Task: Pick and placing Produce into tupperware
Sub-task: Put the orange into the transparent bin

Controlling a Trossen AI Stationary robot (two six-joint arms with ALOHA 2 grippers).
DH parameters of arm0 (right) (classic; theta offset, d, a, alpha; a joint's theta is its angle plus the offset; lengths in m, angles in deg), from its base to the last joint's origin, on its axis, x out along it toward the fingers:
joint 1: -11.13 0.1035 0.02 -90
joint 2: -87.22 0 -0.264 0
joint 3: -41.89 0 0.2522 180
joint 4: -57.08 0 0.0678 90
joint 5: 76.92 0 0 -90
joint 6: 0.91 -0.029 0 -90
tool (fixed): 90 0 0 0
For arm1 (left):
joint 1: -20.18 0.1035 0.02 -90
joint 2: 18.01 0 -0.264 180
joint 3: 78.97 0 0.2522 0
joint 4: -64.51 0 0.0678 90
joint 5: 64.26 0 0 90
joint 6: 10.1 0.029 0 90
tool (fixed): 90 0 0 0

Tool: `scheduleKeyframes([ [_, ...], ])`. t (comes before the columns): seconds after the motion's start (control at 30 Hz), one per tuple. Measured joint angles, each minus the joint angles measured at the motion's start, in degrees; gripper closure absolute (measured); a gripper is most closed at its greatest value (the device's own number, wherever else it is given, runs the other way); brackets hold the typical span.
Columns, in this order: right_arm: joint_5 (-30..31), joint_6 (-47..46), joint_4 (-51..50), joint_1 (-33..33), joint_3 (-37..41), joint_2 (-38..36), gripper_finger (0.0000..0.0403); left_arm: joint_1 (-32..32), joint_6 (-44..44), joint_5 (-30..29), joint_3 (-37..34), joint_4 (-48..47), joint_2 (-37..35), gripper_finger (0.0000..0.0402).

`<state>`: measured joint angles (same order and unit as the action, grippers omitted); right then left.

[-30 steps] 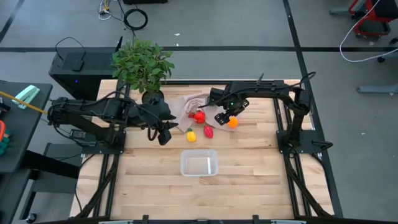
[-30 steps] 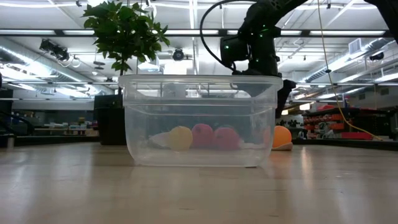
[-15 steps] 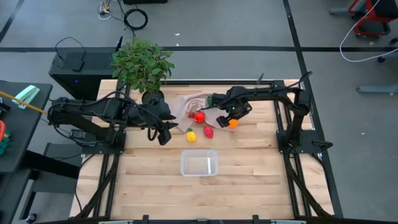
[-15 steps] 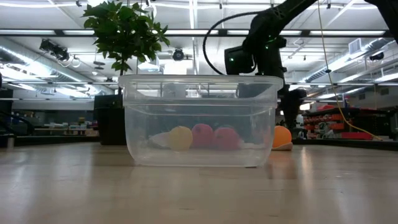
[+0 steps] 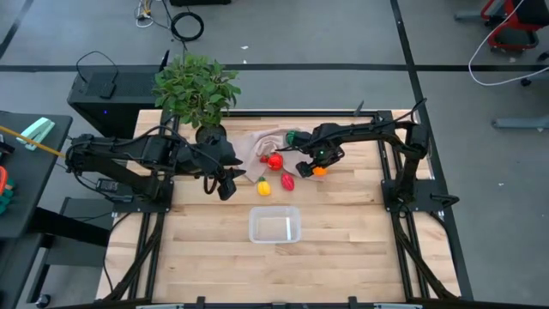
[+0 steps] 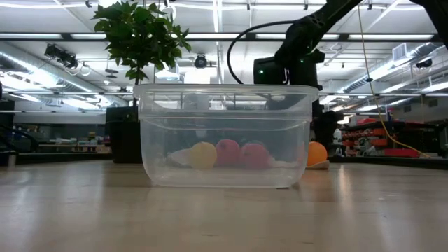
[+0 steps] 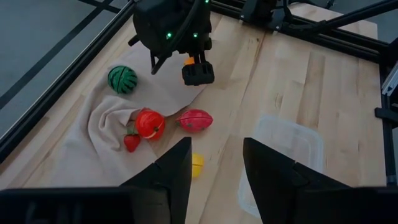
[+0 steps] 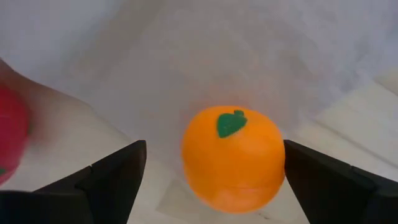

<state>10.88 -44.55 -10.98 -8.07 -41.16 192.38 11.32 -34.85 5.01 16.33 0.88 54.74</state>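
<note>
Right gripper: spread wide, one finger on each side of the orange toy fruit, not clamped on it; low over the far right part of the table.
Orange toy fruit, high view: half hidden under the right gripper, at the edge of the beige cloth.
Left gripper: hovers over the table left of the produce, fingers parted, nothing between them.
Left wrist view only: the dark green striped ball lying on the cloth, a red tomato, a small strawberry, a reddish oval piece and a yellow piece just showing past a finger.
Tupperware: near middle of the table, just in front of the produce; nothing inside in the high view.
Low view only: yellow and red pieces appear through the clear tupperware, lying behind it; the orange fruit shows at its right.
Potted plant: far left corner.
</note>
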Motion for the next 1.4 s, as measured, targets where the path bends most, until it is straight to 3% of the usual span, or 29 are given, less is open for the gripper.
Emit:
scheduleKeyframes([
  [0.3, -0.02, -0.35, 0.85, -0.04, 0.0, 0.0, 0.0031, 0.02, -0.04, 0.0, 0.0, 0.02, 0.0, 0.0261],
  [0.97, -4.11, -2.89, 0.74, 0.29, 2.72, 0.0, 0.0077, 0.01, -0.09, 0.0, 0.0, 0.04, 0.0, 0.0259],
  [1.4, -2.1, -3.08, 2.9, 2.92, 3.68, 0.0, 0.0084, 0.01, -0.05, 0.0, 0.0, 0.04, -0.01, 0.0251],
])
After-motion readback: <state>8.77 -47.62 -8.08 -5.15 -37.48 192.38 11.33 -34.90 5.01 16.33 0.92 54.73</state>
